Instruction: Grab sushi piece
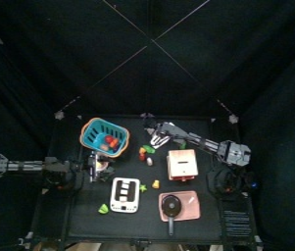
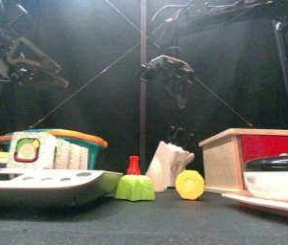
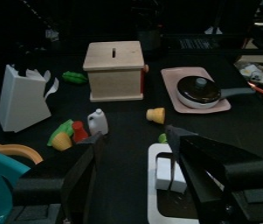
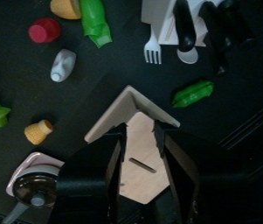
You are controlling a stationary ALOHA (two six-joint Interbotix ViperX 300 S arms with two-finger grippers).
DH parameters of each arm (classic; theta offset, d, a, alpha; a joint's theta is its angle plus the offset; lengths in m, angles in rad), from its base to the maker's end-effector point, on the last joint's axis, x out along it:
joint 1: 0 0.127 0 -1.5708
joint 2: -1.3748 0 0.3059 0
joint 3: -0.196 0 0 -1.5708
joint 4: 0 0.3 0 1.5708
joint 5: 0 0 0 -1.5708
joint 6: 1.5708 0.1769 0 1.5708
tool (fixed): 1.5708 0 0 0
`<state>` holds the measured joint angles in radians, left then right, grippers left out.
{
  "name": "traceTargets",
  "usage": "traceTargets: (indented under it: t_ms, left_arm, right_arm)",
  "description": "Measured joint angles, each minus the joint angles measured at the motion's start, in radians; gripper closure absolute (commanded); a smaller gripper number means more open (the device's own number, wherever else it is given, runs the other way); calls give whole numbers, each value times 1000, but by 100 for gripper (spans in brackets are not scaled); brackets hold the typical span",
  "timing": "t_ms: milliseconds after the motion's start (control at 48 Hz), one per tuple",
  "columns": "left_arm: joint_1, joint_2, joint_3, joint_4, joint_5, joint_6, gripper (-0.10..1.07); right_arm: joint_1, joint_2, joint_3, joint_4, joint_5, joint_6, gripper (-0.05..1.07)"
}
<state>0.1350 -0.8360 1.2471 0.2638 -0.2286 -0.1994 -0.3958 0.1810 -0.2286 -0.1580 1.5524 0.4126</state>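
Your target, the sushi roll piece with a white face, red and green ring and pale yellow centre point(image 2: 29, 150), stands upright at the front left of the desk point(image 2: 159, 225). It is in front of the teal basket with an orange rim point(image 2: 76, 144) and shows just above the flat white-and-grey device point(image 2: 44, 182). You cannot tell whether it rests on the device or just behind it. To its right you have a green toy vegetable with a red bottle behind it, a yellow disc point(image 2: 189, 185) and a white knife block point(image 2: 172, 161). Further right is a light wooden box with a red front point(image 2: 254, 158). Your right hand point(image 4: 141, 140) hangs high over that box, well apart from the sushi, jaws partly open and holding nothing. Your left hand point(image 3: 140, 153) is raised at the left, jaws wide apart and empty.
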Motion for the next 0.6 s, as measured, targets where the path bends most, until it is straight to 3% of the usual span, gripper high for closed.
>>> traceTargets:
  t_ms: [188, 604]
  left_arm:
    - [2, 0, 0, -2, 0, 0, 5]
    - [0, 0, 0, 0, 0, 2, 5]
  right_arm:
    - [44, -87, 80, -32, -48, 38, 32]
    - [287, -268, 345, -121, -402, 206, 32]
